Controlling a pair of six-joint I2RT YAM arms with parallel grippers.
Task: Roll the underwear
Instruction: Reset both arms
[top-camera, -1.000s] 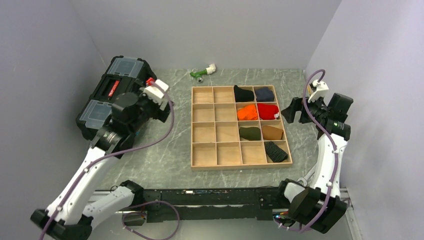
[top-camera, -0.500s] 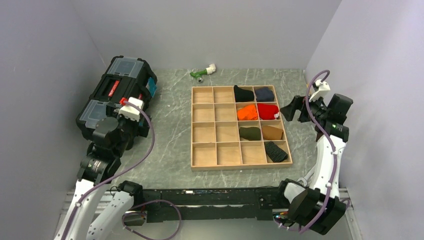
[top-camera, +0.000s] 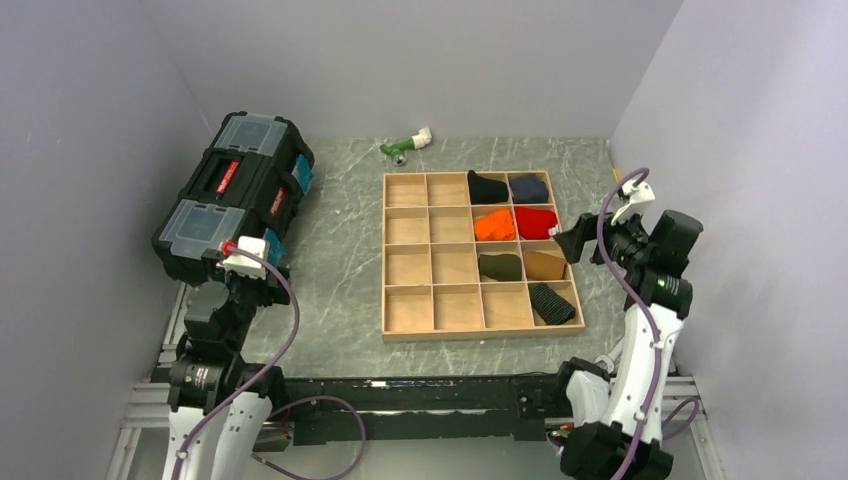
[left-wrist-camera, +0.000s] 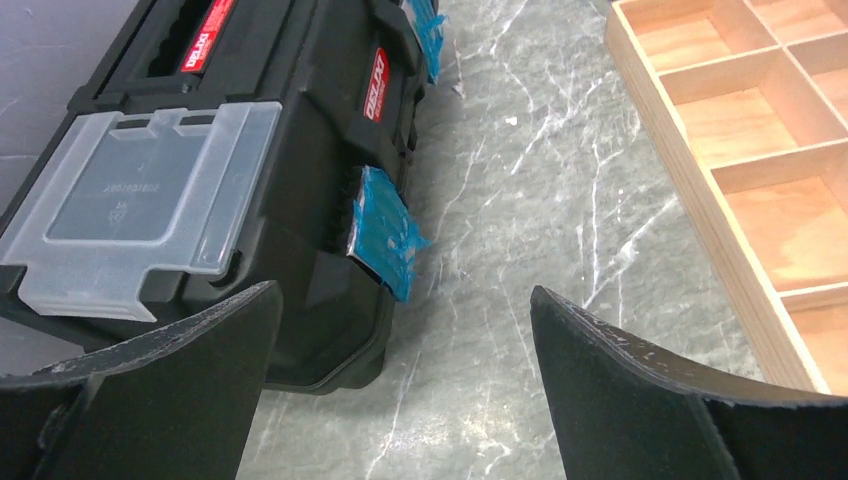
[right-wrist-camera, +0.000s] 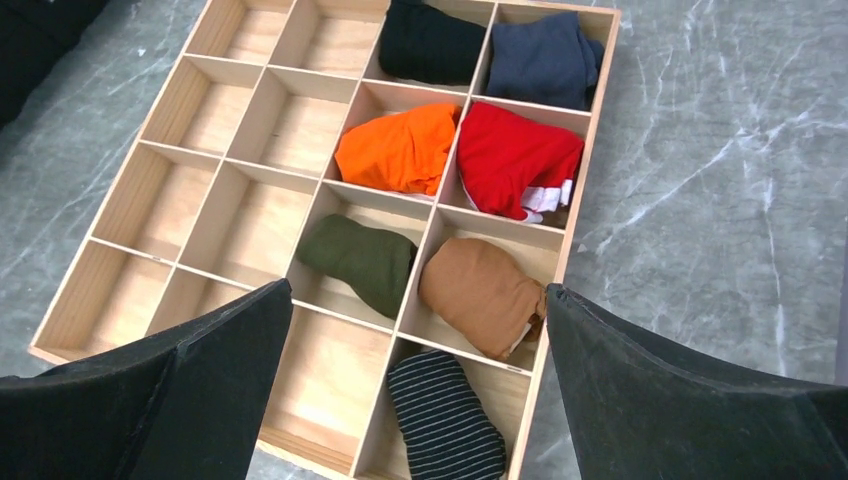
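The underwear (top-camera: 499, 266) is a dark olive-green roll lying in a cell of the wooden tray (top-camera: 404, 330), third row from the back, third column. It also shows in the right wrist view (right-wrist-camera: 362, 262); no waistband shows. My right gripper (top-camera: 577, 240) is open and empty, in the air at the tray's right edge, apart from the cloth; in its own view (right-wrist-camera: 418, 287) the tray lies below it. My left gripper (top-camera: 257, 280) is open and empty, in the air by the toolbox's near end, far left of the tray (left-wrist-camera: 405, 290).
A black toolbox (top-camera: 235, 190) with clear lids and blue latches stands at the left. Other tray cells hold black (top-camera: 487, 187), navy (top-camera: 529, 187), orange (top-camera: 495, 224), red (top-camera: 536, 221), brown (top-camera: 544, 264) and black ribbed (top-camera: 553, 302) rolls. A green-and-white object (top-camera: 405, 145) lies at the back.
My left arm has pulled back from over the toolbox toward the near left edge. My right gripper has moved slightly nearer. Both stay open. The cloths have not moved.
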